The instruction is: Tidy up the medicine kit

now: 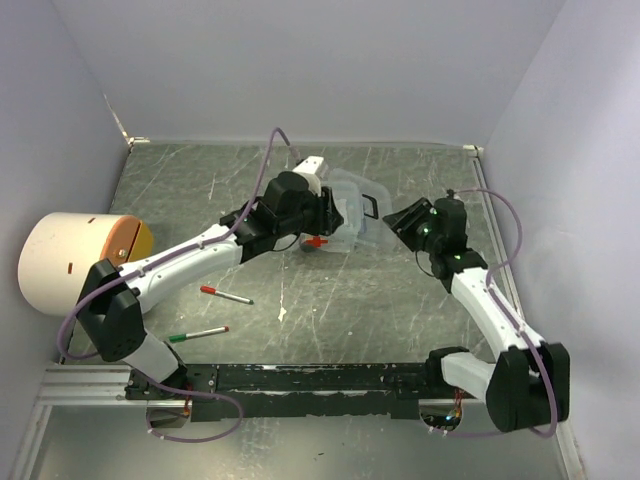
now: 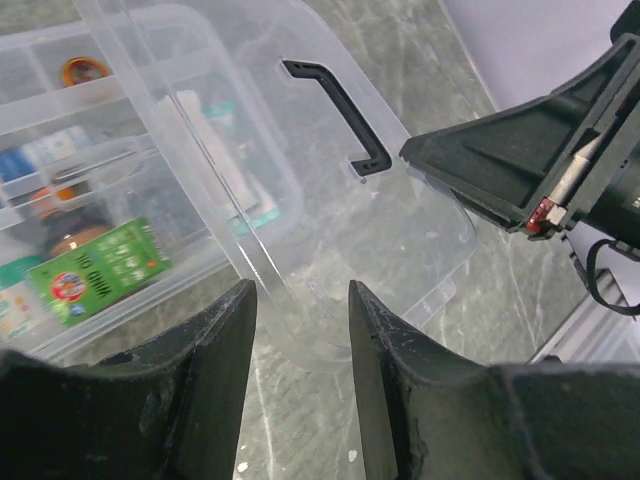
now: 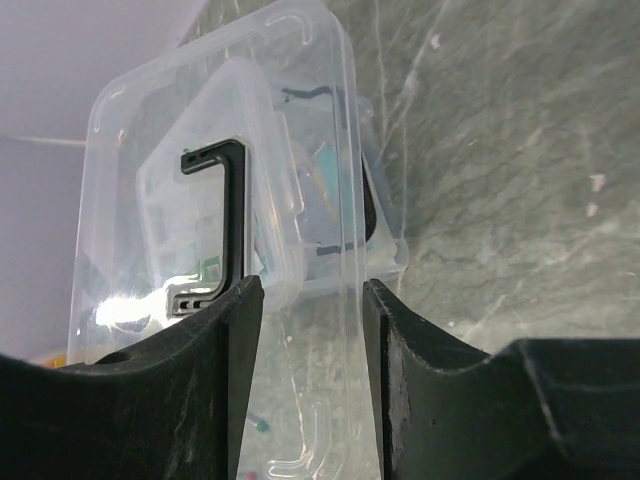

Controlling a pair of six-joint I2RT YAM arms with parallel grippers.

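Our left gripper stands half open astride a rounded corner of the clear lid; we cannot tell whether it pinches. Our right gripper likewise straddles the lid beside the black handle. We see the medicine kit open, far-centre on the table, between both grippers, with a green packet inside.

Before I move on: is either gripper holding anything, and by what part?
Left gripper and right gripper each straddle the clear lid at its rim; actual grip unclear.
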